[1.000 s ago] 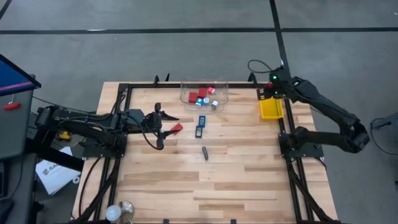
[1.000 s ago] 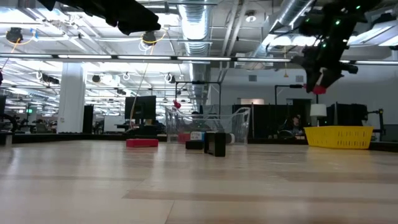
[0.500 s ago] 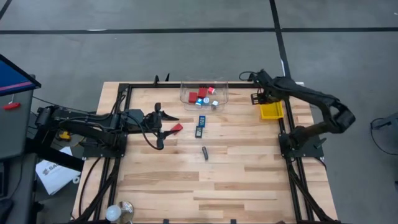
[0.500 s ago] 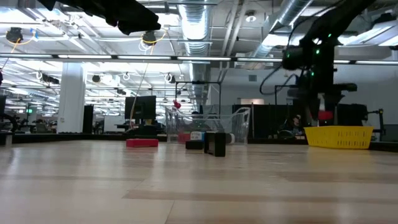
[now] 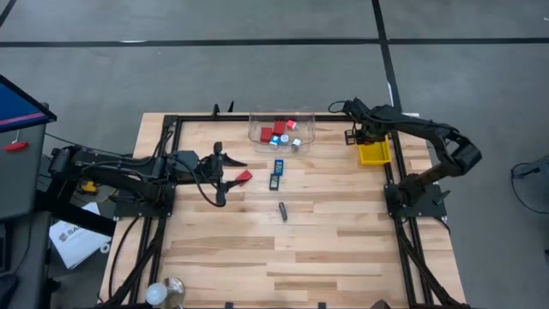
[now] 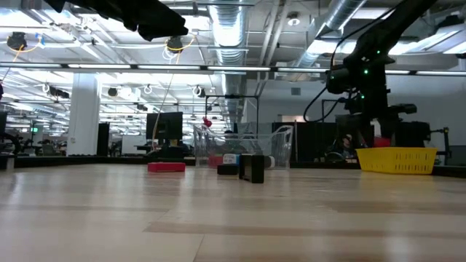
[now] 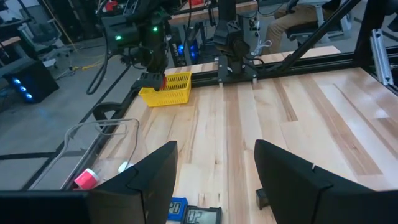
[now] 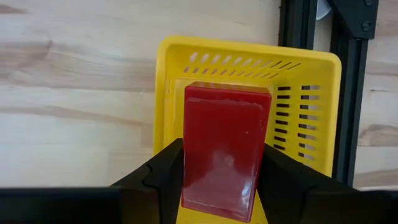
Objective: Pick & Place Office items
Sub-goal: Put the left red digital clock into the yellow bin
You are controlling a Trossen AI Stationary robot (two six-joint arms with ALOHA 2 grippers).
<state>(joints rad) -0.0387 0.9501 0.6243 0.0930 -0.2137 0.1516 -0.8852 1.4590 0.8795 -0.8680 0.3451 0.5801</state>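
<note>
The wooden counter (image 5: 283, 249) carries everything. The left arm lies along its left side, its left gripper (image 5: 225, 174) near the middle, jaws apart and holding nothing; a red block (image 5: 244, 177) lies on the wood just beside its tip. The right arm reaches in from the right edge, and the right gripper (image 8: 221, 186) hangs over the yellow tray (image 8: 311, 112) at the far right corner, jaws closed on a red block (image 8: 224, 149) that sits above the tray's inside. A clear tub (image 5: 281, 129) stands at the far edge, in the middle, with red blocks (image 5: 273, 130) and small blue-and-silver pieces (image 5: 280, 139) in it. Just in front of the tub, two flat blue-black rectangles (image 5: 276, 172) lie one after the other on the wood. Nearer the middle lies a short dark stick (image 5: 282, 211), apart from them.
</note>
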